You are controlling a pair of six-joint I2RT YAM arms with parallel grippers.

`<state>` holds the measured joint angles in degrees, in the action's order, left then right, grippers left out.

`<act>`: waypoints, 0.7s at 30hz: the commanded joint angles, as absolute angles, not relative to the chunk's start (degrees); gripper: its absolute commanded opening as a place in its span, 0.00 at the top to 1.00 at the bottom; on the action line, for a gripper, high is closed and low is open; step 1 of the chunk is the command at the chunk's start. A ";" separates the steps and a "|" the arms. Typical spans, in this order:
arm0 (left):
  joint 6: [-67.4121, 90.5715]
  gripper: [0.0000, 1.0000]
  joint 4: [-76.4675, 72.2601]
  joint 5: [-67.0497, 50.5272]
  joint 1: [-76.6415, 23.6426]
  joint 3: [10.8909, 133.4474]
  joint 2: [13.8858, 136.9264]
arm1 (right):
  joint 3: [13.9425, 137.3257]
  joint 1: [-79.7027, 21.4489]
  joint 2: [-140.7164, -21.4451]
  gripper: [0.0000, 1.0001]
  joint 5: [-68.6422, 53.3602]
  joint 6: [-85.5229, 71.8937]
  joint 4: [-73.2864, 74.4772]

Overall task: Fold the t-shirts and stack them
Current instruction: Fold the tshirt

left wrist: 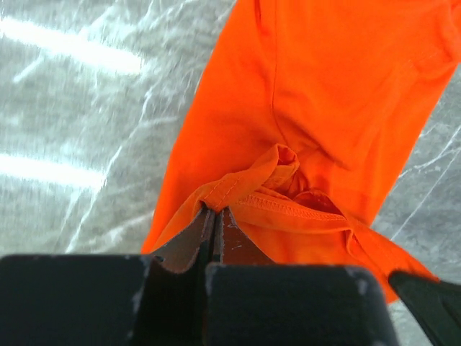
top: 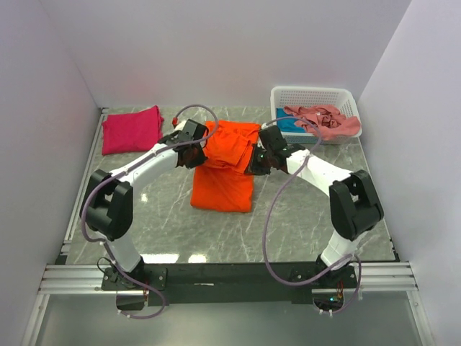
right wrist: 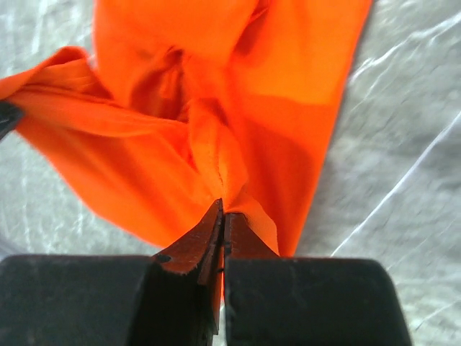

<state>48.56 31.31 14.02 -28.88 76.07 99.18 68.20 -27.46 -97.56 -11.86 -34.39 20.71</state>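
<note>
Both of my grippers are pinching the orange t-shirt [top: 223, 186]. On my left gripper [left wrist: 214, 213] the jaws are pressed together with a stitched hem of the cloth caught between them. Just past the tips, a loop of seamed edge curls up into a soft knot of folds. On my right gripper [right wrist: 222, 207] the jaws are likewise closed, on a narrow gathered ridge of fabric that fans out from the tips into loose creases.

The orange shirt sits at the middle of the table [top: 166, 223]. Its near part lies flat as a rough rectangle. Its far part is raised and bunched between my two grippers, the left one at the shirt's far-left edge and the right one at its far-right edge. The cloth is a bright, matte, soft knit, with a double row of stitching along the hem.

Under it, the table has a grey marble pattern with pale veins and glossy streaks of glare. At the far left, the magenta-red t-shirt [top: 132, 130] lies in a flat, squarish fold, well apart from the orange one. At the far right stands a white plastic lattice basket [top: 311, 95]. The salmon-pink t-shirt [top: 328, 121] is crumpled in it and spills over its near rim. Only a small patch of the teal-blue t-shirt [top: 286, 124] shows, at the basket's left side.
</note>
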 commanded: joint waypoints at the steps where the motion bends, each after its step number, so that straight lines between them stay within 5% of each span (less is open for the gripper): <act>1: 44.74 0.99 26.99 13.54 -27.52 79.10 100.81 | 71.45 -25.93 -100.97 1.00 -10.89 -32.52 17.50; 3: 43.42 0.99 25.06 12.22 -27.16 79.54 102.47 | 72.77 -24.35 -102.91 0.99 -12.82 -32.43 16.09; 5: 41.76 0.95 24.17 10.47 -26.63 80.68 104.23 | 74.00 -23.04 -104.50 0.85 -13.97 -31.73 15.56; 6: 41.31 0.78 24.61 9.33 -26.46 81.47 104.67 | 74.18 -22.94 -104.50 0.61 -14.50 -31.29 14.51; 8: 40.17 0.55 26.09 9.40 -26.37 83.84 105.29 | 74.88 -22.42 -103.54 0.54 -16.78 -30.24 14.24; 10: 39.64 0.04 28.03 10.10 -26.37 84.90 104.60 | 74.71 -22.41 -100.83 0.45 -16.61 -29.10 14.33; 14: 40.25 0.01 28.13 9.76 -26.37 80.79 97.68 | 68.50 -22.67 -94.41 0.31 -20.46 -28.21 12.58; 16: 41.65 0.01 26.72 8.97 -26.37 74.73 94.24 | 65.14 -23.46 -91.08 0.11 -22.84 -28.91 10.11; 21: 44.21 0.01 24.79 5.37 -26.45 59.02 83.16 | 51.70 -27.77 -83.08 0.11 -20.39 -33.12 7.66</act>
<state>42.44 26.15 8.78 -26.28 65.91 88.51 58.54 -25.15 -87.53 -19.99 -30.65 10.07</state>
